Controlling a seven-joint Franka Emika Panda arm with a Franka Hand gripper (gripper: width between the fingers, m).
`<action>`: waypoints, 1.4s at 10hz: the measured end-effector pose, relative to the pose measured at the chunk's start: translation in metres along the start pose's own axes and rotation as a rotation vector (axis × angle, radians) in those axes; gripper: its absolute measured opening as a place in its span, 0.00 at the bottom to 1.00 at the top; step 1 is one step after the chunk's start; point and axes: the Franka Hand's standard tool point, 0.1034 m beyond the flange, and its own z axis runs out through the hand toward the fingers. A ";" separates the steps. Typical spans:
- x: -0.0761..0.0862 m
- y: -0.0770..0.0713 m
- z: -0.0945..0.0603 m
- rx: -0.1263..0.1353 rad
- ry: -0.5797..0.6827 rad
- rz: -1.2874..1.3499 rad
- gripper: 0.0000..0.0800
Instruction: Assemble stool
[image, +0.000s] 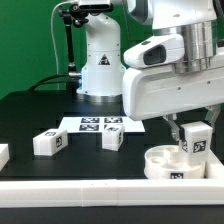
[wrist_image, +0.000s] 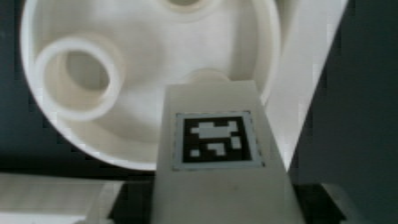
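Note:
The white round seat (image: 172, 163) lies on the black table at the exterior view's right, near the front wall. My gripper (image: 193, 133) is shut on a white tagged leg (image: 196, 139) and holds it upright just above the seat's inner face. In the wrist view the leg (wrist_image: 217, 130) runs up the middle between my fingers (wrist_image: 63, 198), with its tag facing the camera. Behind it is the seat (wrist_image: 125, 60) with a round socket hole (wrist_image: 77, 72). Two more tagged legs (image: 49, 142) (image: 113, 139) lie on the table further to the exterior view's left.
The marker board (image: 100, 125) lies flat in the middle of the table. The arm's white base (image: 98, 62) stands behind it. A low white wall (image: 90, 190) runs along the front edge. Another white piece (image: 3, 155) shows at the exterior view's left edge.

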 end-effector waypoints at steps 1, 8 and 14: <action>0.000 0.000 0.000 0.001 0.007 0.063 0.43; -0.001 -0.004 0.002 0.021 0.019 0.649 0.43; 0.000 -0.006 0.003 0.033 0.012 1.101 0.43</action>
